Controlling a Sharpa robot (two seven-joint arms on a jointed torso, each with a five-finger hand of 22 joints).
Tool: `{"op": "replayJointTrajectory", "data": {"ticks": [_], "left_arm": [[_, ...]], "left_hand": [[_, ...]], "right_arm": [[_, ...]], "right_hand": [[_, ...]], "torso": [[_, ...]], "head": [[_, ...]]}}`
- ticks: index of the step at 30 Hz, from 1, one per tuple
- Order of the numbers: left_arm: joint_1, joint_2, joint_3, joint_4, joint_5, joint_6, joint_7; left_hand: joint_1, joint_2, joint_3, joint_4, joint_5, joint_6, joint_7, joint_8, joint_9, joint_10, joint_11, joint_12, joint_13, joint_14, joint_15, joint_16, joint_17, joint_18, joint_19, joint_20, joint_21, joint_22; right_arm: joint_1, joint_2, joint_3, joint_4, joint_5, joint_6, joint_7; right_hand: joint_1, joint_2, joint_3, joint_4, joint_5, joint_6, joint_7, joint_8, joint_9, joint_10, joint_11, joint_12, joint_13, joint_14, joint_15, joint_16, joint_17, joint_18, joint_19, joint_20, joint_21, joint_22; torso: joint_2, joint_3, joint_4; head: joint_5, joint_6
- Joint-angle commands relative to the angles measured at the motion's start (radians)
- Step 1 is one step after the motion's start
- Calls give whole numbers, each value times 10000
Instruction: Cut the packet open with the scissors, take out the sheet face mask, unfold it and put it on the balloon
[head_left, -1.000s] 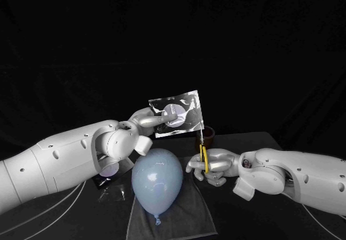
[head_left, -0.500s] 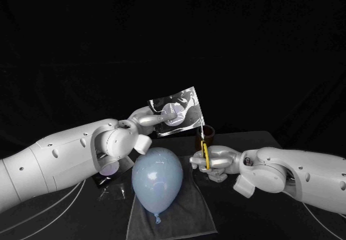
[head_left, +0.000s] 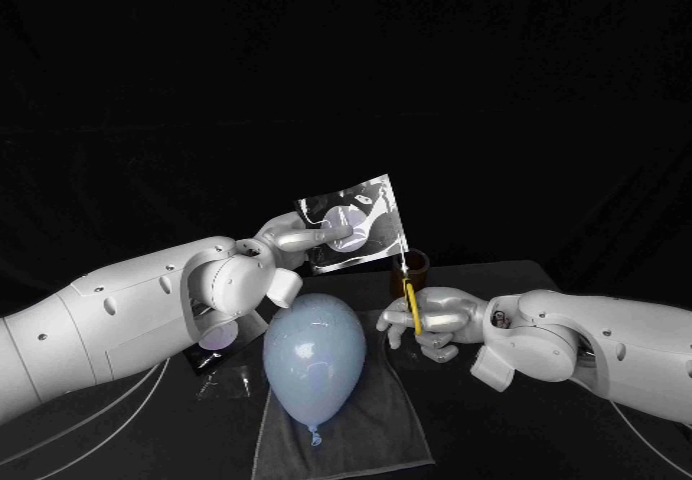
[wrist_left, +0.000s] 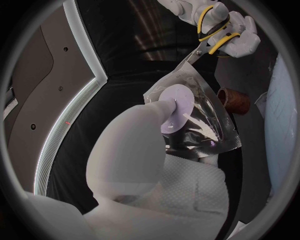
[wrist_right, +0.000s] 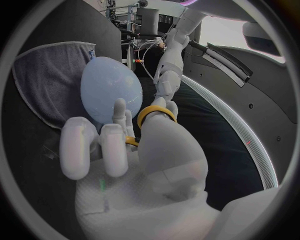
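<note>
The left hand is raised above the surface, and the packet is gripped in it. The packet is silvery with a pale round patch, and a fingertip is pressed onto that patch. It is held in the air over the far end of the balloon, with its face turned partly toward the front edge.

Below it, the pale blue balloon is laid lengthwise on a grey cloth. The cloth is spread at the middle of the surface's front edge, and the balloon's knot is pointed toward that edge.

Just right of the balloon, the yellow-handled scissors are held by the right hand. The thumb is passed through one handle loop and the blades are pointed upward. In the left wrist view the blade tips are seen touching a corner of the packet; whether the foil is cut there cannot be told.

A brown cup stands behind the right hand, toward the far edge of the surface.
</note>
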Motion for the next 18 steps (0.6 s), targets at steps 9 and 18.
{"op": "replayJointTrajectory", "data": {"ticks": [9,18], "left_arm": [[-2,-49,3,-15,-349,232,-137],[-2,-90,0,-32,-537,281,-263]], "left_hand": [[-64,131,125,-77,54,62,-19,67,274,109,-10,-21,11,95,-8,-42,37,145,67,-36,96,30],[-176,154,201,-208,53,42,-18,89,338,142,-14,-32,11,125,-17,-60,64,152,264,-139,232,78]], "right_arm": [[87,-114,18,-52,-407,-26,88],[150,-198,18,-50,-484,43,28]], "right_hand": [[-25,-164,-265,-64,-34,-132,199,-944,66,-111,199,-1296,-1644,225,199,-151,202,199,-191,250,-352,1144],[-44,-205,-256,-55,-35,-49,237,-1092,142,-283,261,-1557,-2018,169,252,-204,78,248,-304,298,-564,1015]], "torso": [[0,3,-5],[-2,-5,-3]], "head": [[-36,-4],[-49,-9]]}}
